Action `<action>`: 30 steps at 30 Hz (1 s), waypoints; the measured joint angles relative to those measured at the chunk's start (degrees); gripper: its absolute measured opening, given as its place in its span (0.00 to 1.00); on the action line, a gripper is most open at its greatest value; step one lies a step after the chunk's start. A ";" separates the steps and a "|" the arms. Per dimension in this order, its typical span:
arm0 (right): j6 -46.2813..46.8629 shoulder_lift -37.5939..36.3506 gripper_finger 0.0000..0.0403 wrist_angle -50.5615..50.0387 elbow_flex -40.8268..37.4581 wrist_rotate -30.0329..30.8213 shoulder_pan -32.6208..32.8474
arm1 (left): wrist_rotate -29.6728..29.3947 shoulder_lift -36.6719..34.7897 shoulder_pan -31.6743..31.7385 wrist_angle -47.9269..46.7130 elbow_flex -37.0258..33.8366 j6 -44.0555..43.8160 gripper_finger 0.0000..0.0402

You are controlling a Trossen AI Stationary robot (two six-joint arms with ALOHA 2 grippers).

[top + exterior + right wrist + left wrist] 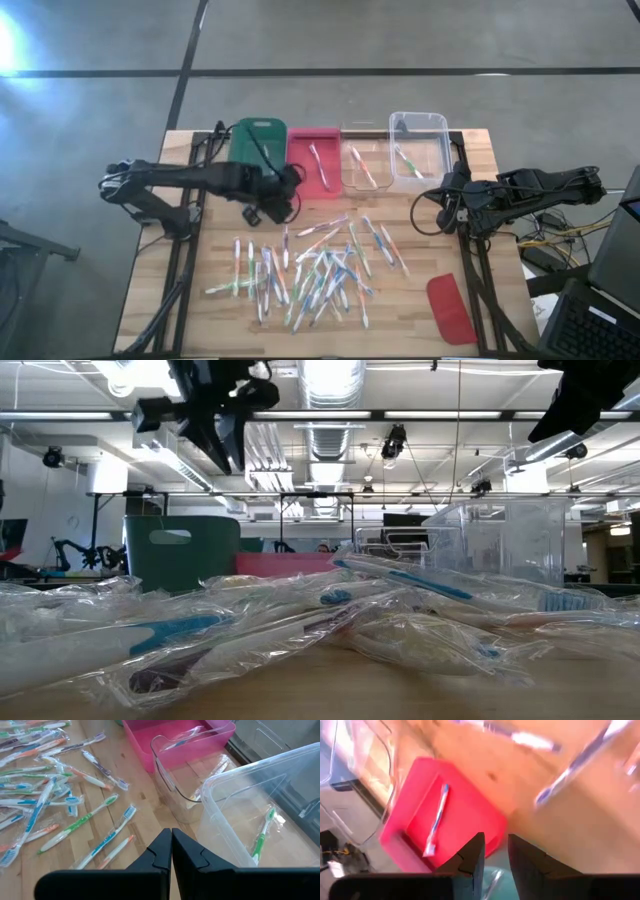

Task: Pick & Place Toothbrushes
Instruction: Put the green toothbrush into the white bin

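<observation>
While toothbrushes [310, 270] litter the worktop [200, 290], we see the left gripper [494, 857] slightly apart, empty, the right gripper [171, 851] closed.

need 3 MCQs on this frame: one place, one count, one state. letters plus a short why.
1. Where does the flat red lid lie?
A. inside the green bin
B. on the table near the right arm's side, apart from the bins
C. on top of the toothbrush pile

2. How many bins stand in the row at the table's far edge?
A. two
B. four
C. six

3. How are the right gripper's fingers?
A. shut, holding nothing
B. wide open
C. shut on a toothbrush

Answers: 1 B, the high view shows it alone on bare wood. 2 B, green bin, red bin and two clear bins. 3 A, its wrist view shows the fingers touching with nothing between them.
</observation>
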 joint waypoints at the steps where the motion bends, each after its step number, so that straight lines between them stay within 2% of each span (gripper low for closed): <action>1: 0.00 0.00 0.02 -0.02 -0.01 -0.02 -0.01 | 0.00 0.00 -1.02 0.00 0.00 -2.72 0.22; 6: 0.00 0.01 0.02 0.02 0.00 0.00 0.00 | 0.02 0.00 -5.00 -0.02 0.00 -20.39 0.22; 12: -0.01 0.01 0.02 2.72 0.01 0.00 0.01 | 0.05 0.00 -6.62 -0.02 0.00 -41.72 0.22; 15: -0.01 0.01 0.02 7.14 -0.01 0.02 -0.01 | 0.06 0.00 -6.60 0.40 -0.01 -56.62 0.22; 18: 0.01 0.44 0.02 14.56 -0.01 -0.12 -0.01 | 0.02 0.00 -6.60 1.76 -0.02 -64.36 0.22; 22: -1.28 1.93 0.02 25.77 -0.01 -1.55 -0.01 | -1.07 -0.41 -7.95 9.48 -3.06 -63.91 0.22; 25: -7.14 4.26 0.02 30.94 0.01 -4.68 0.01 | -2.05 -1.13 -9.87 22.60 -8.06 -59.73 0.22; 30: -9.48 10.39 0.02 35.45 0.21 -4.83 -0.01 | -2.29 -2.17 -12.15 41.11 -16.84 -54.52 0.22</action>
